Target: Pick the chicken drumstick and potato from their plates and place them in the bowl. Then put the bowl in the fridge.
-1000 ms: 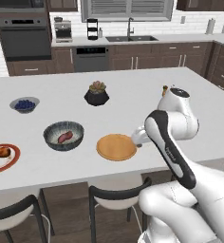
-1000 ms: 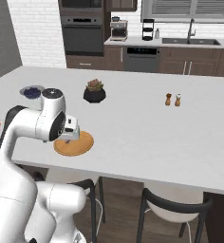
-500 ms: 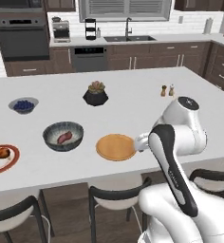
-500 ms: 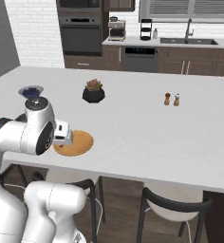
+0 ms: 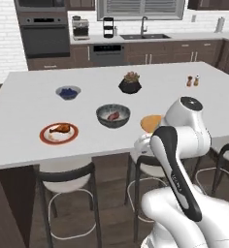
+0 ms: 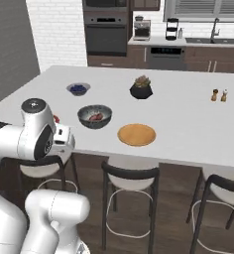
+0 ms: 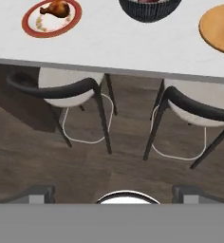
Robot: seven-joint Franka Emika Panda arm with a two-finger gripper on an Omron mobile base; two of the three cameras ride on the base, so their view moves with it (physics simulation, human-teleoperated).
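The potato [image 5: 113, 116] already sits in the bowl [image 5: 113, 116], mid-frame. The drumstick [image 5: 61, 128] is on its red-rimmed plate [image 5: 59, 133] at left, untouched. The gripper [image 7: 113, 190] hangs with fingers spread, holding nothing. Drumstick and fridge trip remain.

The open claw [image 7: 114, 192] hung off the near edge of the white table [image 5: 29, 101], over dark wood floor. Just ahead of it two black-backed stools with white seats [image 7: 69, 90] stood tucked under the edge, blocking a low approach. Beyond them on the tabletop lay the red-rimmed white plate [image 7: 51, 18], the dark speckled bowl [image 7: 149, 9] and the tan wooden disc [image 7: 221, 28], set apart with bare gaps between.
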